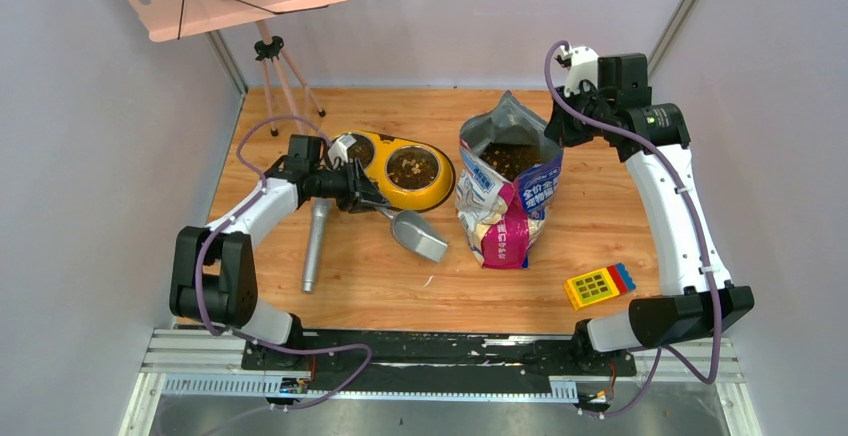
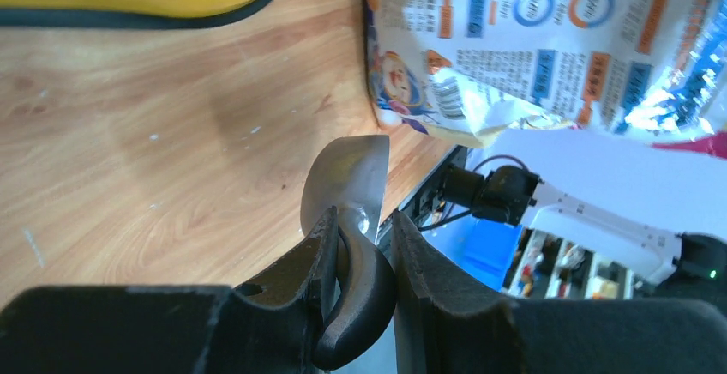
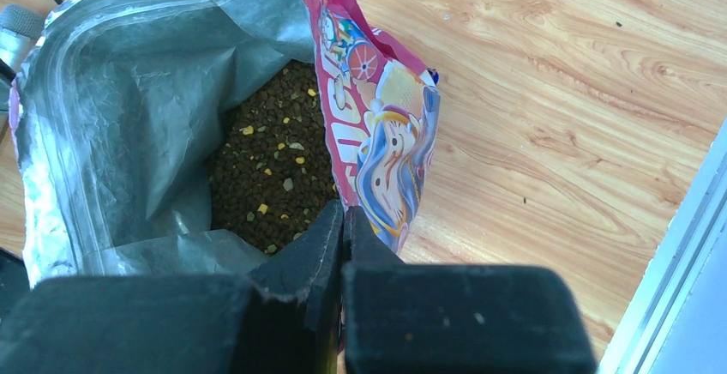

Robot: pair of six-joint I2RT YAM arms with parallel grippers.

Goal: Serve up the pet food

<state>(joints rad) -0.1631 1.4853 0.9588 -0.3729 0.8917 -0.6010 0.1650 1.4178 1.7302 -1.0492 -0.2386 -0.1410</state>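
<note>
The pet food (image 3: 274,164), dark brown kibble with a few yellow bits, lies in the open glossy cat-food bag (image 1: 505,206) standing at the table's middle. My right gripper (image 3: 343,211) is shut on the bag's pink rim (image 3: 339,65) at its far right side, and appears in the top view (image 1: 555,134) too. My left gripper (image 1: 367,199) is shut on the dark handle (image 2: 364,284) of the grey metal scoop (image 1: 418,234), whose bowl rests low over the wood and shows no kibble. More kibble (image 1: 413,167) sits in the yellow feeder's right bowl.
The yellow double-bowl feeder (image 1: 437,191) stands just behind the scoop, its left bowl partly hidden by my left wrist. A grey metal cylinder (image 1: 314,246) lies left of the scoop. A yellow, blue and red block toy (image 1: 598,284) sits front right. A tripod stand (image 1: 272,66) stands back left.
</note>
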